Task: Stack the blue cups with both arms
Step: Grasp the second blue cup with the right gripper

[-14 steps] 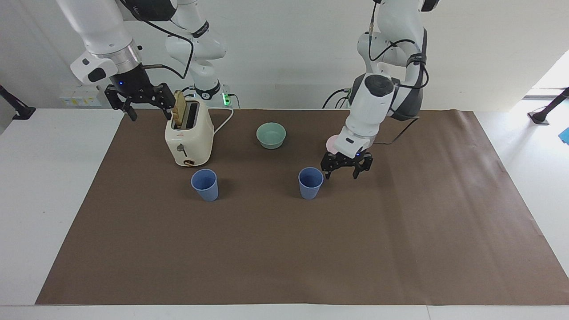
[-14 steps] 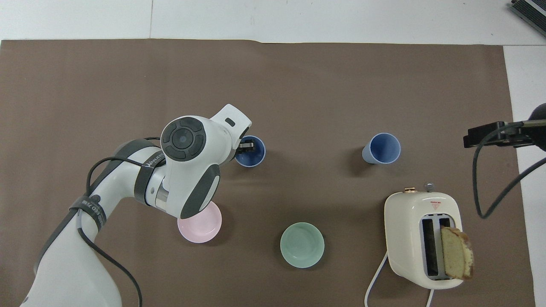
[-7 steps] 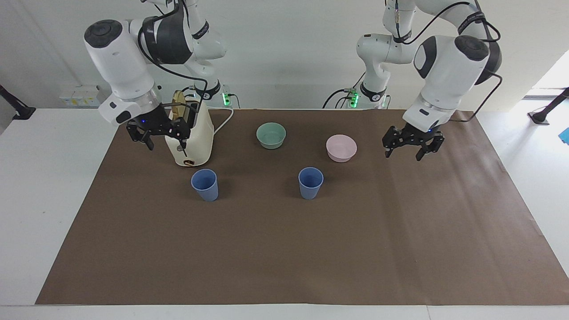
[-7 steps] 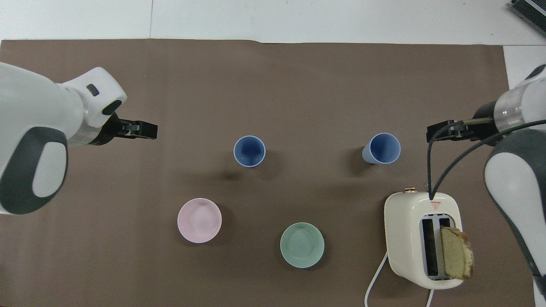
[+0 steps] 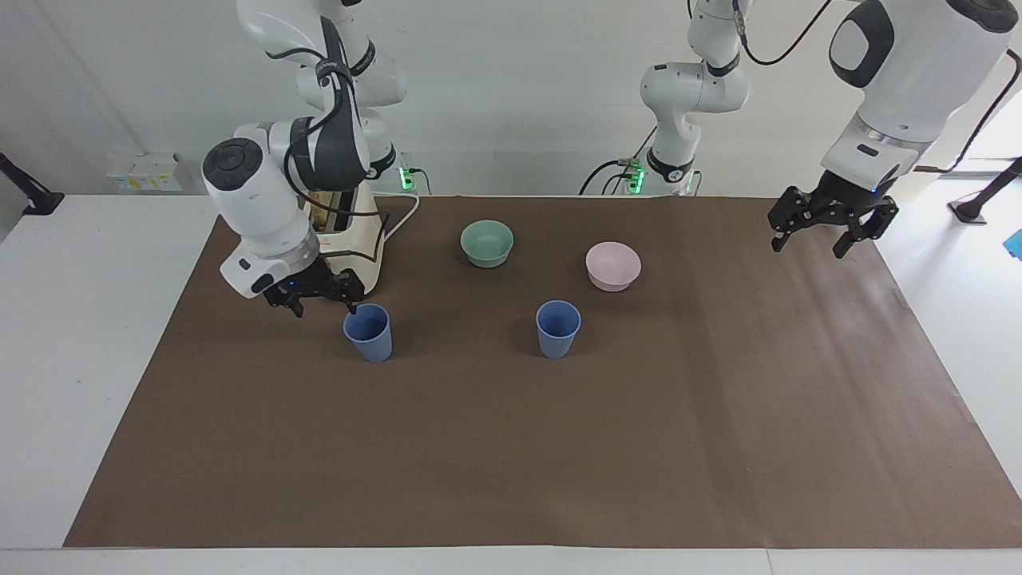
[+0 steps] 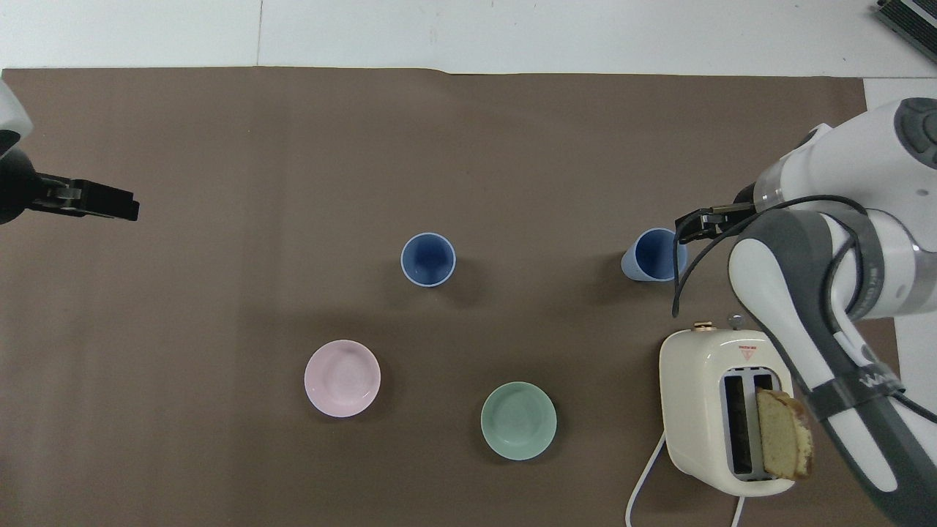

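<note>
Though half screened by the right arm (image 5: 263, 200), the toaster (image 6: 721, 410) (both pincers spread, empty).

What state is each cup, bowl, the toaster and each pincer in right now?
Blue cup by the toaster: upright, empty, unstacked.
Blue cup by the pink bowl: upright, empty, free.
Green bowl: upright, empty.
Pink bowl: upright, empty.
Toaster: bread slice sticking up from one slot.
Right pincer: open, beside the first cup.
Left pincer: open, holding nothing.

Right hand (image 5: 320, 299) low, open; left hand (image 5: 827, 231) raised, open.
</note>
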Tool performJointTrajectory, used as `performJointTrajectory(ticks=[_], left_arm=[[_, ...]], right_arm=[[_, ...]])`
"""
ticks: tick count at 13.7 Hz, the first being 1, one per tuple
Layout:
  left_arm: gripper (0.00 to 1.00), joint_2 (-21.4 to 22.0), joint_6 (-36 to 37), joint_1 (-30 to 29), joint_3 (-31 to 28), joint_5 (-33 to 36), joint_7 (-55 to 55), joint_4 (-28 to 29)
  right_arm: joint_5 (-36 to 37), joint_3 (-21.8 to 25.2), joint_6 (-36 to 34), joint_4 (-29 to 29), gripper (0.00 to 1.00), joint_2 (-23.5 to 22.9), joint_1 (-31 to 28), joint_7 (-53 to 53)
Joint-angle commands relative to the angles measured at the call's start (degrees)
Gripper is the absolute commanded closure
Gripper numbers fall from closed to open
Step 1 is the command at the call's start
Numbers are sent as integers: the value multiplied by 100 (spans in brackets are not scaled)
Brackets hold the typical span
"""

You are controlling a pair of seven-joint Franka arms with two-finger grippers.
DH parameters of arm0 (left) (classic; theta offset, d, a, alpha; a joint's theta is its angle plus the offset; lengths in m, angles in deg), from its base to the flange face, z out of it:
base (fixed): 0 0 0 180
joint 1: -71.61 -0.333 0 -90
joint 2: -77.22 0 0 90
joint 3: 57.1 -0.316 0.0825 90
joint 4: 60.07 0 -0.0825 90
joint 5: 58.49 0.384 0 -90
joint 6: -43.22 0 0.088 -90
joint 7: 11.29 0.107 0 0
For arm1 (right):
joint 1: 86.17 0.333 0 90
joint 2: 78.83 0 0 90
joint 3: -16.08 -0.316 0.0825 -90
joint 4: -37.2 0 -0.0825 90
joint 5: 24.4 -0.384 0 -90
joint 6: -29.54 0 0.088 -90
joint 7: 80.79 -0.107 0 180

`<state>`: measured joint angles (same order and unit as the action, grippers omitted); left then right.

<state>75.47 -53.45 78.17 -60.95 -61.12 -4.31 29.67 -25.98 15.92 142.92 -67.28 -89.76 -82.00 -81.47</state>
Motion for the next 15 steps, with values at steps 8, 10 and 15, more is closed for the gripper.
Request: performJointTrajectory(ticks=[8, 10, 15], left_arm=[[0, 165, 306, -164, 76, 131, 129, 130], [0, 367, 236, -164, 77, 131, 129, 464], [0, 350, 315, -67, 120, 122, 76, 412]], right_arm=[[-44, -19, 834, -609, 29, -305, 49, -11], [-44, -19, 834, -609, 100, -305, 49, -20], [-36, -19, 782, -495, 100, -349, 49, 33]])
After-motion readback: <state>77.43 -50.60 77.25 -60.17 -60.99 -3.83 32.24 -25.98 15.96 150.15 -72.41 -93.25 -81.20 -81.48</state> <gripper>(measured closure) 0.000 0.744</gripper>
